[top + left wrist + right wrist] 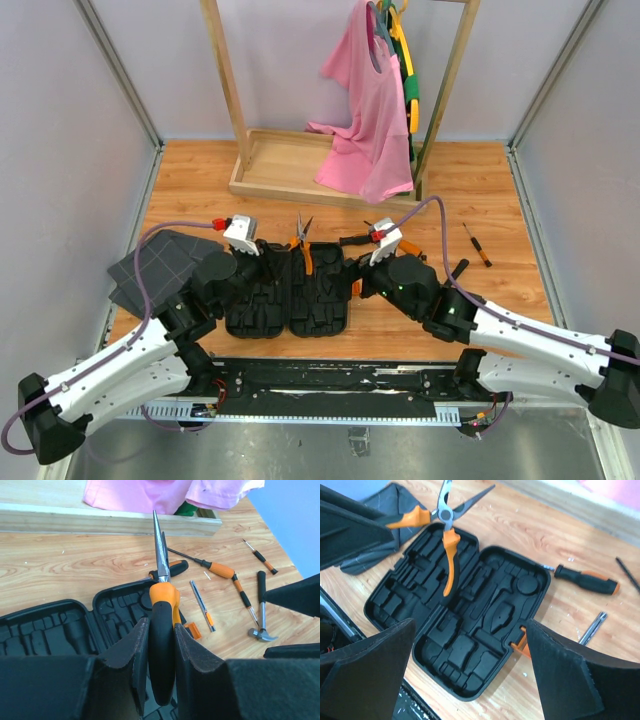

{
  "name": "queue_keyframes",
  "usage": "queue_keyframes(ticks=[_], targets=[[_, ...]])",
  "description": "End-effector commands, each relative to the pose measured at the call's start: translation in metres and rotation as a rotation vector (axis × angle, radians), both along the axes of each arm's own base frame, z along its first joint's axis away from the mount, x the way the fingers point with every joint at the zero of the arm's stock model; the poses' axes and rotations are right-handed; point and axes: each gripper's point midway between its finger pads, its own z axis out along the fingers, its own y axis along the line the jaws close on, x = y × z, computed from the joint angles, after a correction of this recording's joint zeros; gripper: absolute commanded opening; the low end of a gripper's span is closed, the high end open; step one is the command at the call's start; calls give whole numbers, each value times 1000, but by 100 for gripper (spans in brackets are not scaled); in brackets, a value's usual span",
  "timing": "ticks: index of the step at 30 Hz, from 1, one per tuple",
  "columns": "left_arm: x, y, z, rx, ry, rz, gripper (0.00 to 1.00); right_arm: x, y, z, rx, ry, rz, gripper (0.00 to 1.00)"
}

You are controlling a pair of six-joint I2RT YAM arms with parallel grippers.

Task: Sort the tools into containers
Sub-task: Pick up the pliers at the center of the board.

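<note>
Pliers (pixel 162 595) — one handle pinched between pads of left gripper (pixel 160 630), lower centre of frame. Right gripper (pixel 470 625) — fingers spread wide over the open tool case (pixel 465 660).

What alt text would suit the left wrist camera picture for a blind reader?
The left end effector grips long-nosed pliers by a black-and-orange handle, tips pointing away. Beneath lies an open black tool case; beyond it, screwdrivers and a small hammer lie on the wooden table.

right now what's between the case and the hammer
Left wrist view: a slim silver tool and a screwdriver lie between case and hammer.
</note>
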Motion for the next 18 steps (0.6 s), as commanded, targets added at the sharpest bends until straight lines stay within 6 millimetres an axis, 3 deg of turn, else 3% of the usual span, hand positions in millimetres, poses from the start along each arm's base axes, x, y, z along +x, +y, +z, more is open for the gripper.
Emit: queue_keyframes(ticks=[1,8,18], targets=[[6,4,38,-104,-144,36,1,-2,8,-4,29,102,-17,92],[14,22,46,-133,-240,132,0,27,-2,-6,38,173,-111,92],[26,22,50,-246,-349,194,0,70,-27,12,169,198,-202,92]])
